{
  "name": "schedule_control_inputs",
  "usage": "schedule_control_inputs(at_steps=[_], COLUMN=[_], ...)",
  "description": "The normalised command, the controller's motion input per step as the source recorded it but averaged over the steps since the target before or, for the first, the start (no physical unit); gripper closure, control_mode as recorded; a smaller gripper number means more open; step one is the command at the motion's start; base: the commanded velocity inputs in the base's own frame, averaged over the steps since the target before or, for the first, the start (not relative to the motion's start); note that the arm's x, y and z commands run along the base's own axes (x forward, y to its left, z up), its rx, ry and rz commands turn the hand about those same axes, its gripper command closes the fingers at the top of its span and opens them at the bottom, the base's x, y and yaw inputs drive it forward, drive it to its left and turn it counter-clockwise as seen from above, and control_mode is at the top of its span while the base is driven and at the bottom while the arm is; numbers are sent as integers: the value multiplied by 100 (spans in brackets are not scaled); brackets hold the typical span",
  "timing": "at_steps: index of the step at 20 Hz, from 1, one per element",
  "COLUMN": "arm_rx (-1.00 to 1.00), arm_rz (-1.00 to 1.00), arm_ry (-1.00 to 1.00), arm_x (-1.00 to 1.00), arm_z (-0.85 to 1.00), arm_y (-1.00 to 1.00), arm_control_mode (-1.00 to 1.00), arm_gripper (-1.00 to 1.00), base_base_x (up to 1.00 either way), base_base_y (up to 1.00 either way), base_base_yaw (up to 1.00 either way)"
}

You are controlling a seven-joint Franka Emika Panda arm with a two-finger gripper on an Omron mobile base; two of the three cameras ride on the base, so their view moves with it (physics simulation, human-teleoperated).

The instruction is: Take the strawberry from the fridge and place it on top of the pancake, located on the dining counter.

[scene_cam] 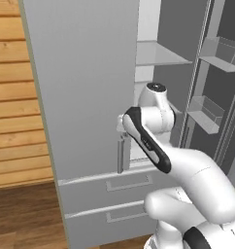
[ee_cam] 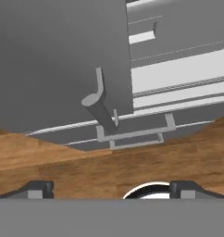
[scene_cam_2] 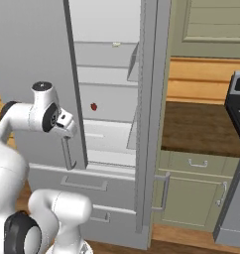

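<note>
One strawberry (scene_cam_2: 93, 106), tiny and bright red, sits on a pale grey shelf (scene_cam_2: 99, 85) inside the open fridge (scene_cam: 85, 97), toward the back, roughly at mid height. On the shelf above it lies one small pale whitish scrap (scene_cam_2: 116, 44).

The fridge is tall and matte grey. Its left upper door (scene_cam: 75, 87) is closed, and the right upper door (scene_cam: 216, 82) is open, showing two door bins (scene_cam: 207, 113) on its inner side in the left base view. A vertical bar handle (scene_cam_2: 68, 155) hangs at the lower edge of the left door. Below the doors are two drawers (scene_cam: 114, 187), each with a flat horizontal pull.

The gripper (scene_cam_2: 67, 126) is at the end of the white arm, just beside the left door's handle and not touching the strawberry. In the hand view its two dark fingertips (ee_cam: 37, 189) stand far apart at the lower corners, wide open with nothing between them, looking along the door at the handle end and the wood floor (ee_cam: 109, 171).

The room has a brown wood plank floor and a wall of light horizontal wood boards (scene_cam: 15, 97) to the left of the fridge. To the right, in the right base view, is a dark brown countertop (scene_cam_2: 196, 129) over sage-green cabinets (scene_cam_2: 191, 193) with two visible metal handles, a green upper cabinet (scene_cam_2: 211, 25) above, and the edge of a dark stove (scene_cam_2: 237, 149) at the far right.
</note>
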Motion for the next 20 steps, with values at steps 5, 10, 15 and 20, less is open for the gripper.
schedule_control_inputs(at_steps=[5, 10, 15, 20], arm_rx=[-12, -4, 0, 0], arm_rz=[7, 0, -1, -2], arm_ry=[-7, -17, -9, 7], arm_x=[36, 40, 41, 44], arm_z=[-15, -40, -44, -14], arm_y=[36, 0, 0, 4], arm_control_mode=[-100, -100, -100, -100], arm_gripper=[-100, -100, -100, -100], base_base_x=[0, 0, 0, 0], base_base_y=[0, 0, 0, 0], base_base_yaw=[0, 0, 0, 0])
